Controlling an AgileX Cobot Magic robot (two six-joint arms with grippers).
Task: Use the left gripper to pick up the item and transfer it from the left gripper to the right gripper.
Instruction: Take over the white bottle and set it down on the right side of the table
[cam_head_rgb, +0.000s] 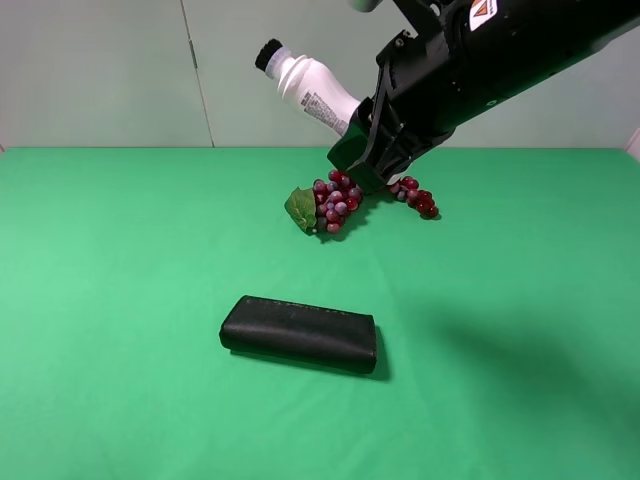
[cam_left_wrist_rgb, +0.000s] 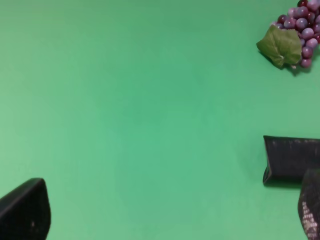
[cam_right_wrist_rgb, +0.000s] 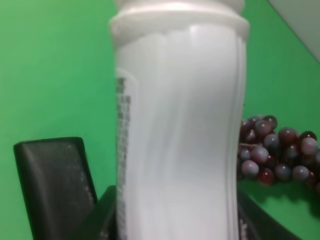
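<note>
Bottle (cam_head_rgb: 310, 88), small white plastic with black ribbed cap, clamped base-first in bulky black right gripper (cam_head_rgb: 355, 135), tilted aloft; red grape bunch (cam_head_rgb: 335, 200) and black oblong case (cam_head_rgb: 298, 333) below on green tabletop (cam_head_rgb: 120, 300); left gripper (cam_left_wrist_rgb: 167, 212) gaping, empty.

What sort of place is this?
Probably a robotics lab test bench: plain green table cover, blank pale wall panels behind, and staged props, namely a grape bunch, black case and white bottle.

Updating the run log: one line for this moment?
right gripper: shut on bottle | left gripper: open, empty | bottle: aloft, tilted
</note>
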